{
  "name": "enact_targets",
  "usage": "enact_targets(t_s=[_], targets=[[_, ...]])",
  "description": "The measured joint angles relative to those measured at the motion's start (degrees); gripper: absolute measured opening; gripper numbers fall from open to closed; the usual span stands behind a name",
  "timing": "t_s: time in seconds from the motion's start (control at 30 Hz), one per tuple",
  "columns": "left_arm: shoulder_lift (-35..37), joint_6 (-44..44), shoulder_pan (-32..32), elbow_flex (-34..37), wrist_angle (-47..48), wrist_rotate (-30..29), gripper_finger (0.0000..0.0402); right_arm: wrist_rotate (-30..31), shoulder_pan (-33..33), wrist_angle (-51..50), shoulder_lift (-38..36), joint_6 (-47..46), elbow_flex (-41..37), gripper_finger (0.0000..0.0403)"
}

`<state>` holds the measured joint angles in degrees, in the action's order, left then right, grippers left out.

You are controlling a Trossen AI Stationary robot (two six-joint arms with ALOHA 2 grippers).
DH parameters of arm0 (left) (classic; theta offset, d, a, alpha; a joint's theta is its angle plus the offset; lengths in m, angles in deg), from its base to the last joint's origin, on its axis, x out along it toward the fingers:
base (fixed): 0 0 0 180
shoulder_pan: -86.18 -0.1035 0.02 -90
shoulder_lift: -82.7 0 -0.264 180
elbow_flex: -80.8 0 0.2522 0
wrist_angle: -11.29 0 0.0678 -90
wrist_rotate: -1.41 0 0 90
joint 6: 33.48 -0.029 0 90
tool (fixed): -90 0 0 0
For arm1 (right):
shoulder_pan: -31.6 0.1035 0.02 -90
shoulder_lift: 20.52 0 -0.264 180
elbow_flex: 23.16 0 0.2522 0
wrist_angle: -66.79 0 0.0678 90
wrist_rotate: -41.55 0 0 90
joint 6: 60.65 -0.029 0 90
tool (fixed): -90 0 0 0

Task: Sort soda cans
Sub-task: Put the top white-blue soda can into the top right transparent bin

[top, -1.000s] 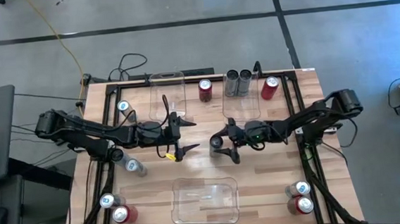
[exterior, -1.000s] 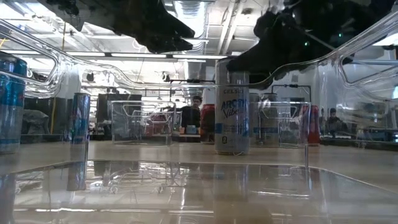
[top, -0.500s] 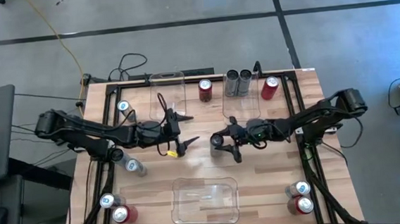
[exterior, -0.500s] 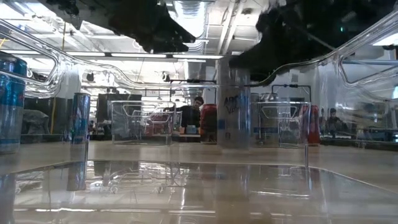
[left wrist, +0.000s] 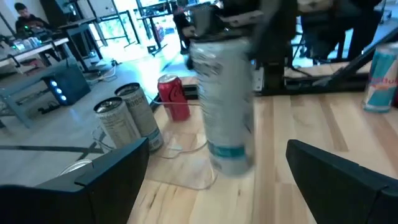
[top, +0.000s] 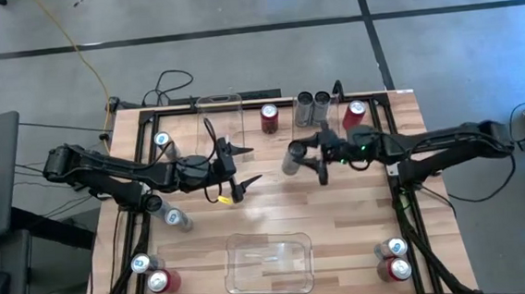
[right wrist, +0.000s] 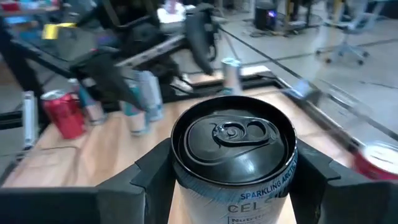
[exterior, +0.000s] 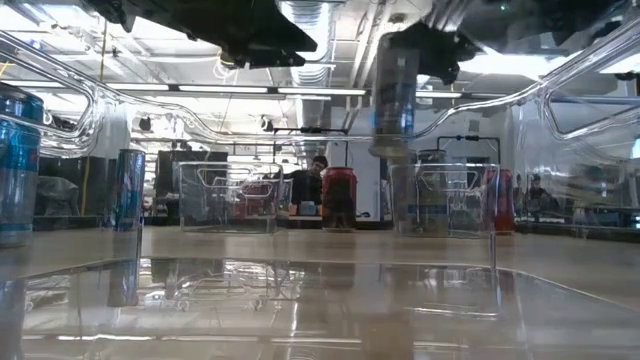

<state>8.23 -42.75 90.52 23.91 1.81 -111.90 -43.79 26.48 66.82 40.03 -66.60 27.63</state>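
Right tool (top: 311, 160) is gripping a silver-white can (top: 292, 158) with blue lettering, its two fingers clamped on the can's sides just under the dark lid, holding it in the air above the middle of the worktop (top: 360, 214). Left tool (top: 238, 165) is hanging just beside it with its fingers spread wide and nothing between them.

Nearest the front edge, a clear bin (top: 269, 263) is sitting at the centre, with a silver and red can pair at the front left corner (top: 153, 273) and another at the front right (top: 393, 259). A few cans are standing at the left.

Farther back, a red can (top: 270, 119) is standing between two clear bins; two grey cans (top: 313, 107) are standing in the right-hand bin (top: 316, 139), a red can (top: 354, 115) just beside it.
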Motion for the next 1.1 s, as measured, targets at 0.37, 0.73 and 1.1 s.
enact_targets(t_s=[0.37,0.73,1.1], targets=[[0.0,1.5,-2.1,0.0,1.9,0.0,0.0375,0.3,-9.6,-7.3,-8.8,1.4,0.8,0.0235],[-0.6,4.6,-4.0,0.0,5.1,0.0,0.0375,-2.0,-22.4,-1.0,-3.1,1.4,-4.7,0.0235],[-0.7,5.4,-5.5,0.0,6.5,0.0,0.0375,-5.0,-26.3,7.4,6.7,1.9,-6.4,0.0235]])
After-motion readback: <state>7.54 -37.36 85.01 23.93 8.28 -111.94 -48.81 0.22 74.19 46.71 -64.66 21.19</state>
